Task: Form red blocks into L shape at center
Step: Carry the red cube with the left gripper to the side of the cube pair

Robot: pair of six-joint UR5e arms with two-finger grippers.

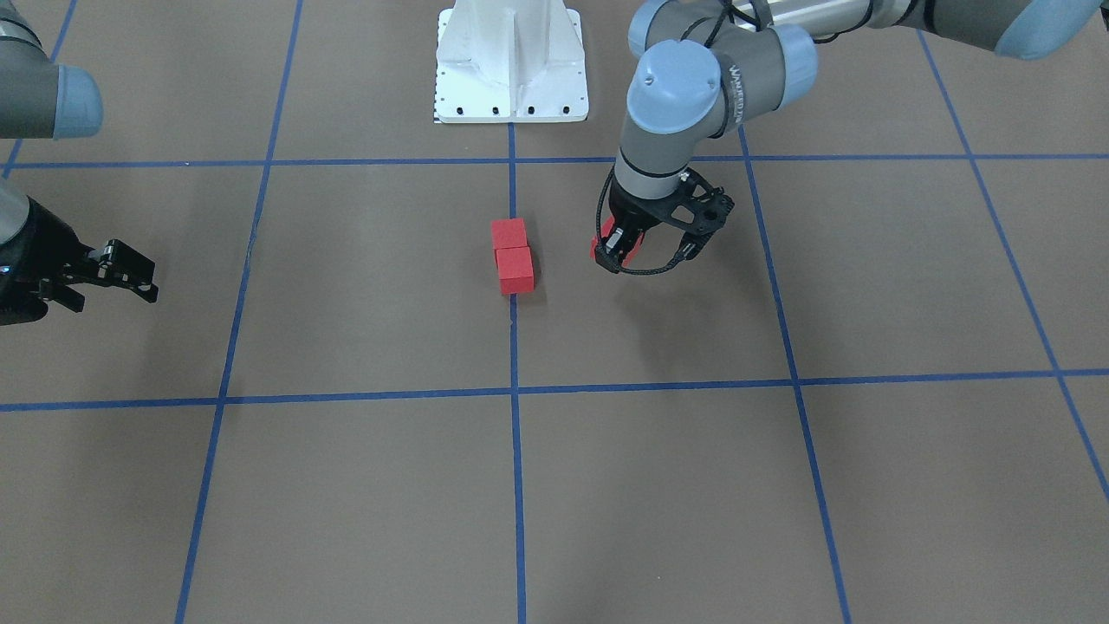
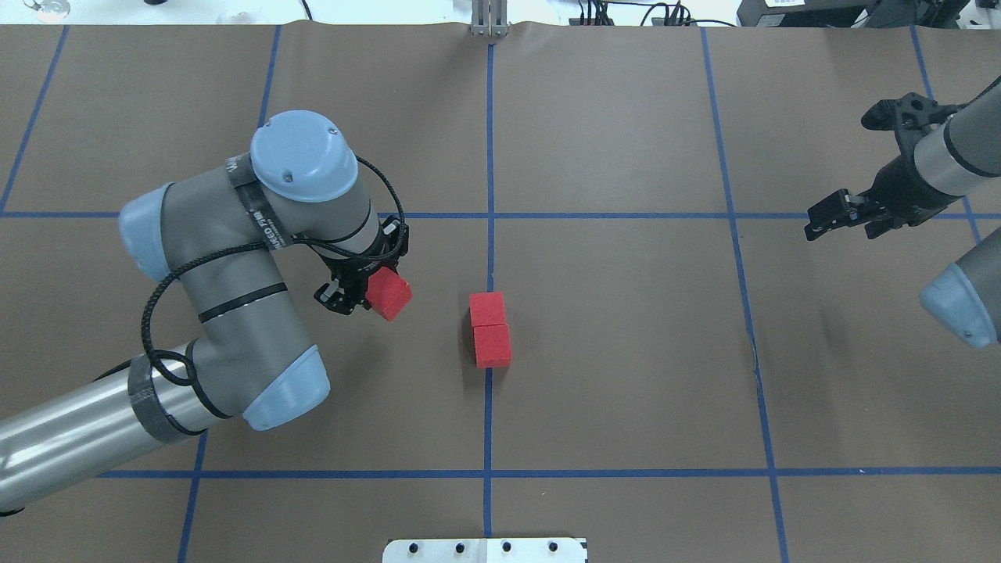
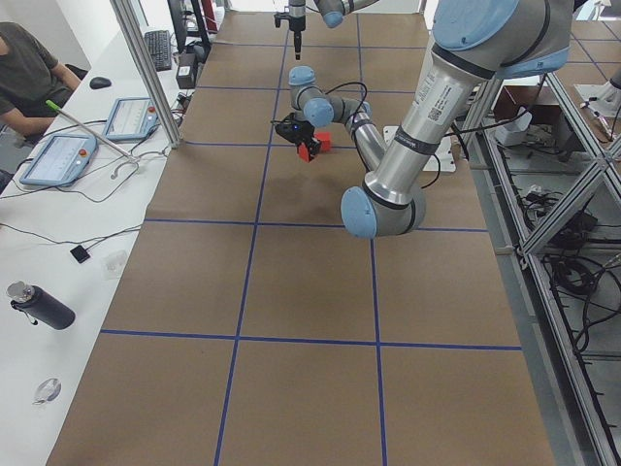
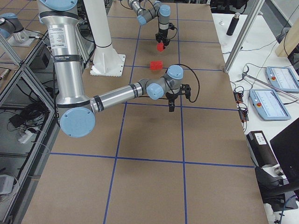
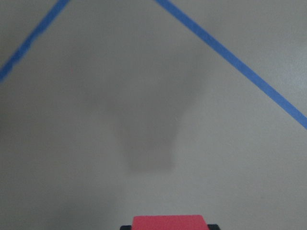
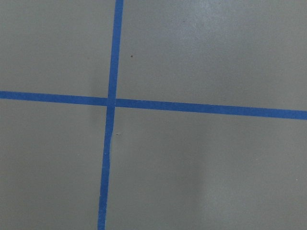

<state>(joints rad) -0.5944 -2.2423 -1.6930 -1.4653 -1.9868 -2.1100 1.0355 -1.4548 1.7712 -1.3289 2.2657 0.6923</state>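
Two red blocks [image 2: 487, 309] [image 2: 493, 345] lie touching in a short row on the centre grid line, and also show in the front view [image 1: 509, 233] [image 1: 515, 269]. My left gripper [image 2: 367, 294] is shut on the third red block [image 2: 389, 294] and holds it above the table, to the left of the pair. The held block shows at the bottom edge of the left wrist view [image 5: 169, 223]. My right gripper [image 2: 843, 173] is open and empty, far to the right. The right wrist view shows only bare table and tape lines.
The table is brown with a grid of blue tape lines [image 2: 489, 195]. The white robot base plate [image 1: 511, 61] stands at the near edge. Side tables with tablets [image 3: 58, 160] and a bottle [image 3: 39, 306] lie beyond the far edge.
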